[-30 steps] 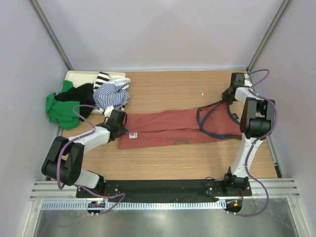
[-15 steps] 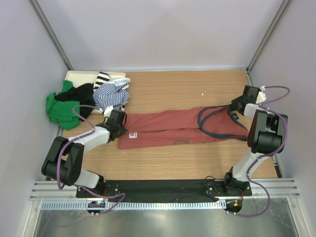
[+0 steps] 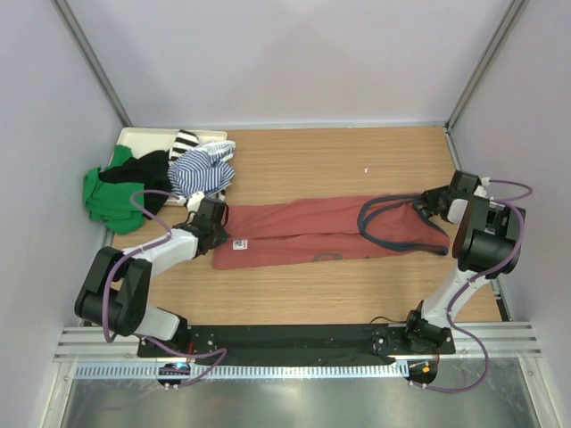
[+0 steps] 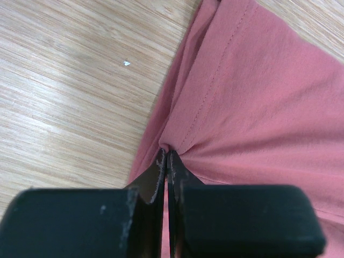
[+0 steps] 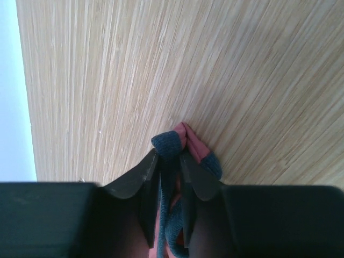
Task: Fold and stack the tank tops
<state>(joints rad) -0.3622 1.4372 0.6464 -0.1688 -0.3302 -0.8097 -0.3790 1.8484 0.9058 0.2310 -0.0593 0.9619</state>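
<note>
**A:** Where is the brick-red tank top [image 3: 303,230] lying?

**B:** Spread long on the table [image 3: 312,160]. One end is just beside the heap of tops [image 3: 169,174], and its dark grey straps [image 3: 393,227] are at the end far from the heap.

**A:** And the claws?

**B:** The left gripper [image 4: 166,156] is pressed together on a pinch of the red hem [image 4: 177,107], midway along the end nearest the heap. The right gripper [image 5: 169,156] is at the end farthest from the heap. Its jaws stand slightly apart with a strap bunched between them, but I cannot tell whether they grip it or only flank it.

**A:** How should this step be done well?

**B:** I'd treat the heap-side pinch as the anchor and hold it firm. The straps should go down flat and untwisted, and no loop should cling to the fingers as they lift away. A smooth top should fold more squarely.
</note>
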